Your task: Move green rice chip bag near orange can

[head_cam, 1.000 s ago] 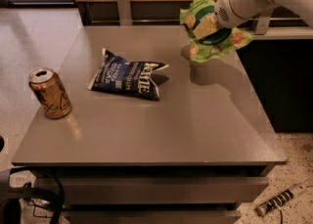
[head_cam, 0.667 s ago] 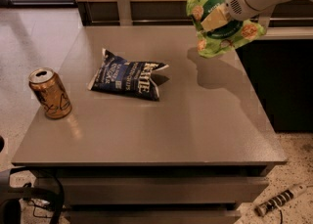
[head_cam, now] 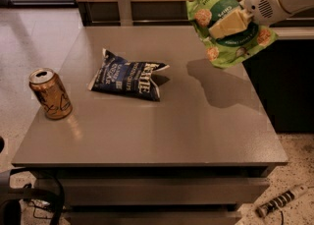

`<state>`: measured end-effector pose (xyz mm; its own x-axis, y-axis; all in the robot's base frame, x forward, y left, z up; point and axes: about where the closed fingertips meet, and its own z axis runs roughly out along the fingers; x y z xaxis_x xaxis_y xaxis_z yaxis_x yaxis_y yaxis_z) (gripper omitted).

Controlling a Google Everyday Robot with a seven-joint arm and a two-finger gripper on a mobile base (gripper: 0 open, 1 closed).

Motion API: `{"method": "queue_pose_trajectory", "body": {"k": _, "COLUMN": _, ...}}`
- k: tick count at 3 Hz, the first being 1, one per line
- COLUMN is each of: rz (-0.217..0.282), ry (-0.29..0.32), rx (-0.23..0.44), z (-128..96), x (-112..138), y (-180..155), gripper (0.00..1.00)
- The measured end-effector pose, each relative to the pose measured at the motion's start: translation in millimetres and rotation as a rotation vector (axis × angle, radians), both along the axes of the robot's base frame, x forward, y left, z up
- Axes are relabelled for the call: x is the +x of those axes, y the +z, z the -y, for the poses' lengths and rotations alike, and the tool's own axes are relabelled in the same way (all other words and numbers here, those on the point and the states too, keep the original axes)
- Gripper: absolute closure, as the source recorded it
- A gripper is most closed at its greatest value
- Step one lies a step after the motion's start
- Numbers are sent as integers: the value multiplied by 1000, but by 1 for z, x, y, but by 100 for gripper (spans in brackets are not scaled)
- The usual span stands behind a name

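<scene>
My end effector point(head_cam: 228, 24), upper right, pinching green rice chip bag point(head_cam: 229, 52): crinkled, bright green, pictured round chips, held above desk point(head_cam: 196, 130). Orange can point(head_cam: 50, 94) upright at left; contents unseen.

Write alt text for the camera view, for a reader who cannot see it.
The gripper holds the green rice chip bag in the air over the far right corner of a grey table. The orange can stands upright at the table's left edge, and a dark blue chip bag lies between them.
</scene>
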<state>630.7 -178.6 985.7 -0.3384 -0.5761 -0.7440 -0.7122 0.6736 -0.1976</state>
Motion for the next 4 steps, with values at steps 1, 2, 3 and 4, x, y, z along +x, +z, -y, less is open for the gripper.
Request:
{"method": "queue_pose_trajectory", "body": {"k": 1, "rz": 0, "ry": 78, "rx": 18, "z": -23, "x": -21, "y": -12, "gripper": 100}}
{"method": "queue_pose_trajectory", "body": {"k": 2, "rz": -10, "ry": 234, "rx": 33, "z": -77, "x": -43, "y": -54, "gripper": 100}}
{"method": "queue_pose_trajectory", "body": {"k": 3, "rz": 2, "ry": 366, "rx": 6, "z": -119, "x": -60, "y": -74, "gripper": 100}}
{"method": "queue_pose_trajectory", "body": {"k": 4, "rz": -10, "ry": 378, "rx": 0, "z": -129, "x": -63, "y": -73, "gripper": 100}}
